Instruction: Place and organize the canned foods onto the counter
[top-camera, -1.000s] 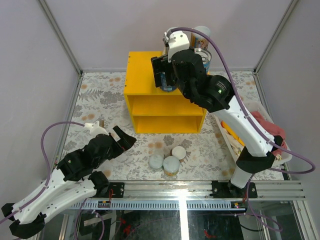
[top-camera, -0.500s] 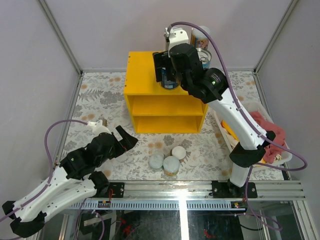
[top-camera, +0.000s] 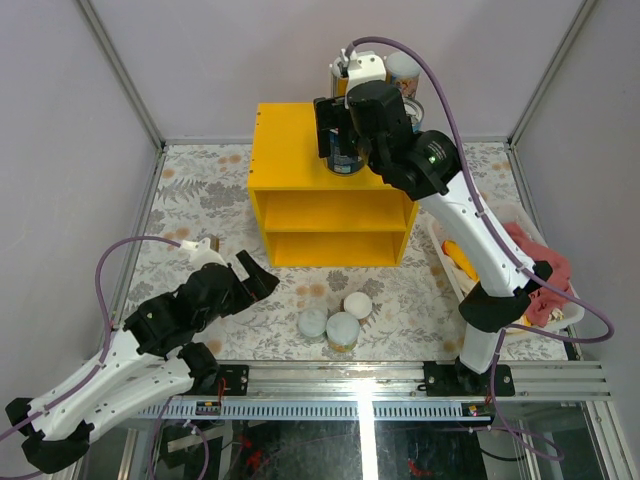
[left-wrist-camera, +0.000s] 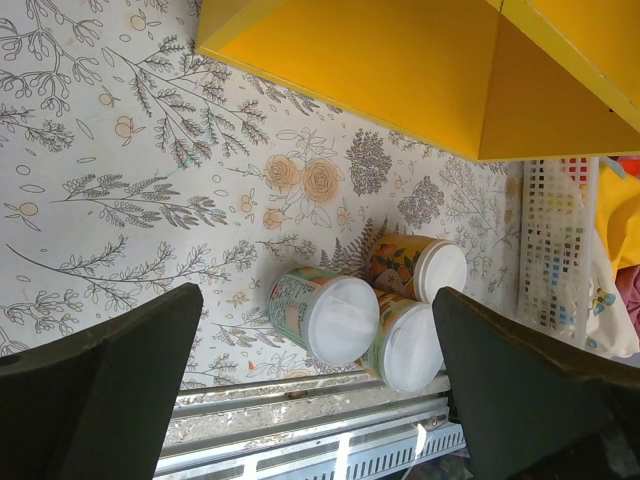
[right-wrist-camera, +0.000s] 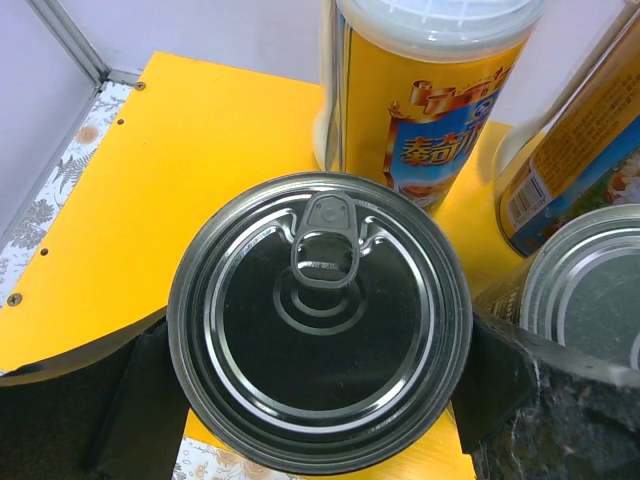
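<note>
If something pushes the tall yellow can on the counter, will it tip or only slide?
The tall yellow can is narrow for its height, so a push near its top would probably tip it. Once down, its round side would likely roll on the flat counter. The pull-tab tin is close beside it, leaving little margin.

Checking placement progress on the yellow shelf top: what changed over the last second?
The right tool, closed on a blue-labelled pull-tab tin, carried it a little farther back over the yellow counter, toward the tall cans standing on top. Nothing was let go. The left tool stayed open over the table, barely shifting. The three small cans on the table did not move.
</note>
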